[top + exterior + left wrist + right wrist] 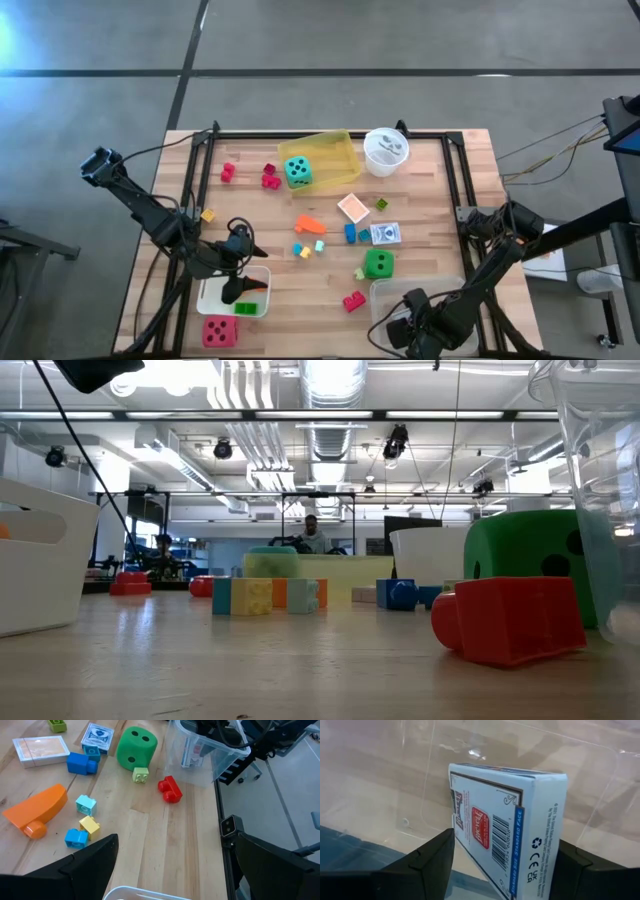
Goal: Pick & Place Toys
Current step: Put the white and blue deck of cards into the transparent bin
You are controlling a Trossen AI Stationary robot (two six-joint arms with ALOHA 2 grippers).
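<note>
— Toys lie scattered over the wooden table [440,200]. What is the surface like, and the room?

— Pale planks in a black frame, standing on a grey floor crossed by dark lines. The low view looks into a big hall with white ducts, strip lights and hanging cables; a person [312,532] sits far behind the table.

— Where is the right gripper [502,857]?

— Down inside the clear bin [425,300] at the table's near right corner. Its jaws stand apart with a card box [507,837] between them, tilted. The box sits close to both fingers, but I cannot tell whether they press on it.

— Any writing on it?

— "STANDARD FACE" runs along the blue edge, with a barcode, a recycling mark and "UK CA" below. The red label is too small to read.

— And the left gripper [243,284]?

— Over the white tray [212,297], jaws wide apart and holding nothing. Green and orange blocks lie in the tray beneath it, and the red die [219,331] sits just beside the tray.

— What lies ahead of those jaws?

— An orange wedge [34,811], then small light blue, yellow and blue blocks nearby. Farther off are the green die [136,747], a pale green block [140,774] touching it, and a red block [170,789] near the clear bin. Another card box [97,737] with a blue patterned back and a pale orange-faced one lie farther out.

— The teal die [297,171]?

— In the yellow tray [335,148], well away from both grippers, next to the white cup [385,151].
</note>
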